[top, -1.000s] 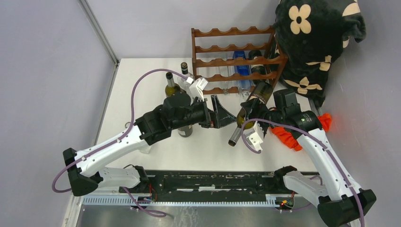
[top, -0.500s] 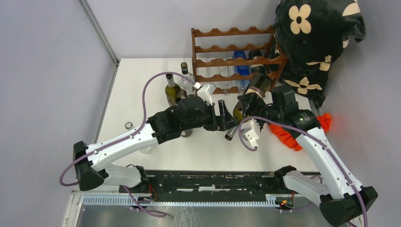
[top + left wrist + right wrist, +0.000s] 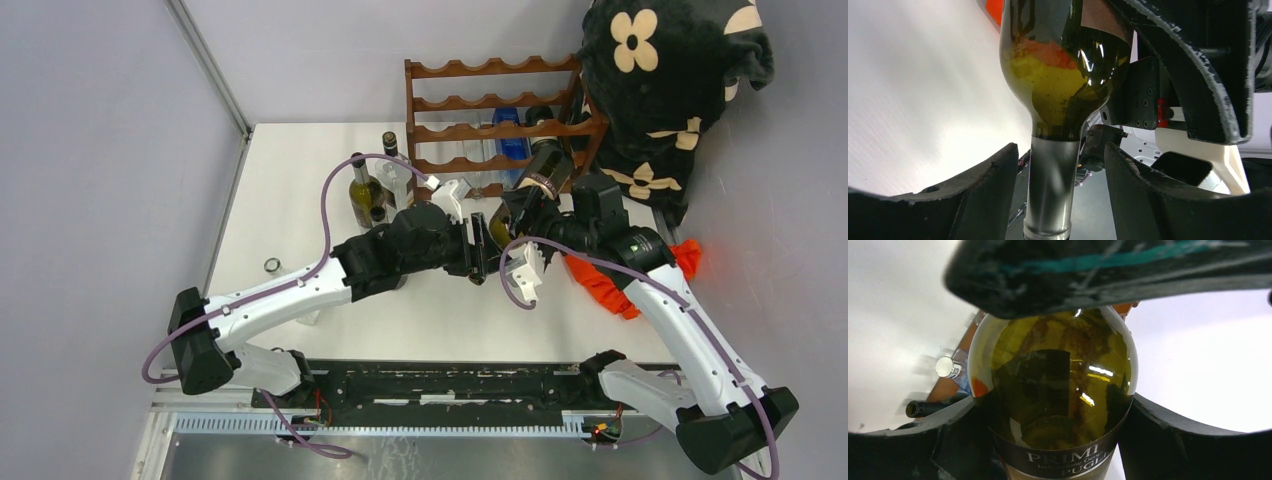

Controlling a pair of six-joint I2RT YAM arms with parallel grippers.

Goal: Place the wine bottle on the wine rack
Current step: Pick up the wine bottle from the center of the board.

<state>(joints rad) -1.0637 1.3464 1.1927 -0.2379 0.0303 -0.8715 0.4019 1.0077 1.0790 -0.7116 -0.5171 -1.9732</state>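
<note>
Left arm has swung in toward the wine bottle (image 3: 541, 172) over the last second. Its claw went from wide spread to a loose straddle of the neck. Right arm also carried the bottle a bit closer to the wine rack (image 3: 490, 68).

Status now:
- Bottle is in the air just in front of the rack's right half, tilted, base toward the rack and neck (image 3: 1050, 190) pointing away from it. Not on any rail yet.
- Right claw (image 3: 1055, 405) is pinching the bottle's body at the label end, one finger on each side of the glass. That's the heavy part, so it carries the load.
- Left claw (image 3: 1059, 150) is still spread. The neck sits between its fingers (image 3: 983, 185) with a gap showing on both sides, so no contact that I can see.

My read: one grip on the body leaves the neck free to swing. The left claw is there for a second hold, so the bottle can be levelled and fed base-first into a scallop.

Other items:
- A blue bottle (image 3: 514, 145) already lies in the rack, so slot choice matters.
- A spare bottle (image 3: 362, 195) stands on the tabletop (image 3: 300, 200) left of the rack, close to the left arm's elbow path. Watch for a knock.
</note>
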